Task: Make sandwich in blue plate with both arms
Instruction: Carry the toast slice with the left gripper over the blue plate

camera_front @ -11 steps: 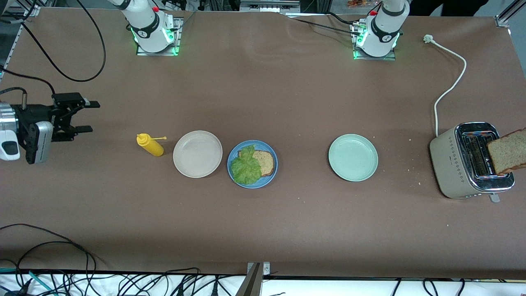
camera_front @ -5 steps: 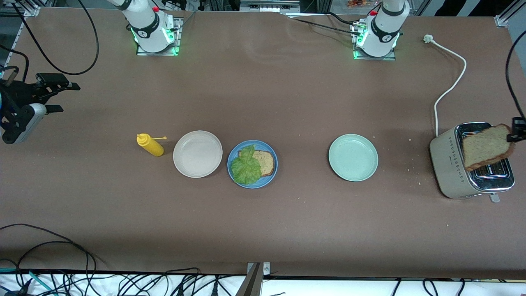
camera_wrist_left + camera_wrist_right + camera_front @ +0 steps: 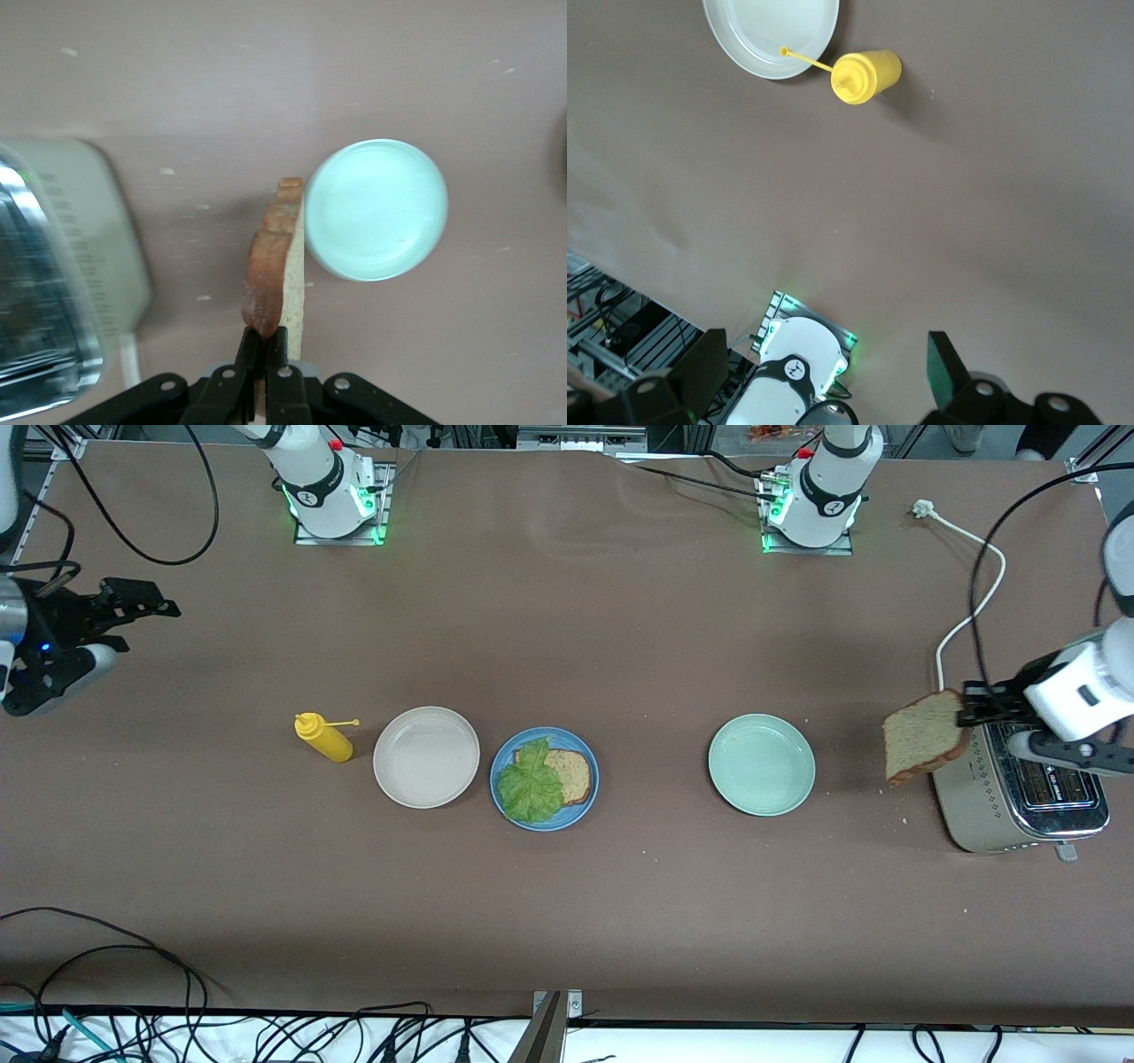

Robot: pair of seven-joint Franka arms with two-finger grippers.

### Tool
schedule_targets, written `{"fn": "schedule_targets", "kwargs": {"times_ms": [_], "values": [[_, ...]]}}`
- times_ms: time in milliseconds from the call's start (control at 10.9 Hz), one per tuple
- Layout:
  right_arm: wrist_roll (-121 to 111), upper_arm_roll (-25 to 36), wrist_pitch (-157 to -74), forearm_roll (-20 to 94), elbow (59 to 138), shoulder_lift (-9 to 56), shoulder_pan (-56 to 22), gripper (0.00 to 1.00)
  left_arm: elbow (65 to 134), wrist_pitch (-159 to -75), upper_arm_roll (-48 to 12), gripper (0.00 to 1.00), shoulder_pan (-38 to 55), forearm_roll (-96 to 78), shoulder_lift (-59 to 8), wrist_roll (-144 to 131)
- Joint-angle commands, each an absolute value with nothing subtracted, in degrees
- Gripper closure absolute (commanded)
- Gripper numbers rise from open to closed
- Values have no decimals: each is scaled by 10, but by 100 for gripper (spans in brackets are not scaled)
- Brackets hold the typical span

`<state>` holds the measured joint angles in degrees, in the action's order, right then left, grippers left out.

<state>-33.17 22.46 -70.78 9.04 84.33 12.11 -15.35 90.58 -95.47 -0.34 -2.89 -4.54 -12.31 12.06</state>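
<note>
Sandwich parts lie on the blue plate [image 3: 585, 797] in the middle of the table: one bread slice [image 3: 571, 773] flat on it, with a ruffled lettuce leaf [image 3: 530, 784] over the slice's end toward the right arm's side. The beige plate [image 3: 426, 757] sits just beside the blue plate toward the right arm's end, and a yellow squeeze bottle [image 3: 324, 738] stands near it, farther that way. The pale green plate [image 3: 761, 764] lies well apart, toward the left arm's end.

The left gripper [image 3: 973, 707] is clamped on a second bread slice [image 3: 921, 736], which hangs on edge in the air beside the toaster [image 3: 974, 797], over the table between the toaster and the pale green plate. The right gripper [image 3: 146, 615], its fingers apart and holding nothing, waits over the right arm's end of the table.
</note>
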Motion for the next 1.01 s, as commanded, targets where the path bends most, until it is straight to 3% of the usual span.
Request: {"fn": "schedule_targets", "kwargs": {"times_ms": [0, 183, 550, 916], "values": [[-184, 89, -771, 1, 953, 26, -100, 0, 967, -1003, -1, 100, -2, -183, -119, 47], [-135, 79, -890, -2, 1022, -1, -91, 0, 968, -1011, -2, 100, 26, -239, -141, 20], [-134, 87, -967, 4, 1032, -4, -59, 0, 958, -1012, 1, 100, 110, -348, -192, -52], [50, 56, -912, -6, 991, -4, -54, 0, 953, -1071, 16, 100, 197, -484, -229, -111]]}}
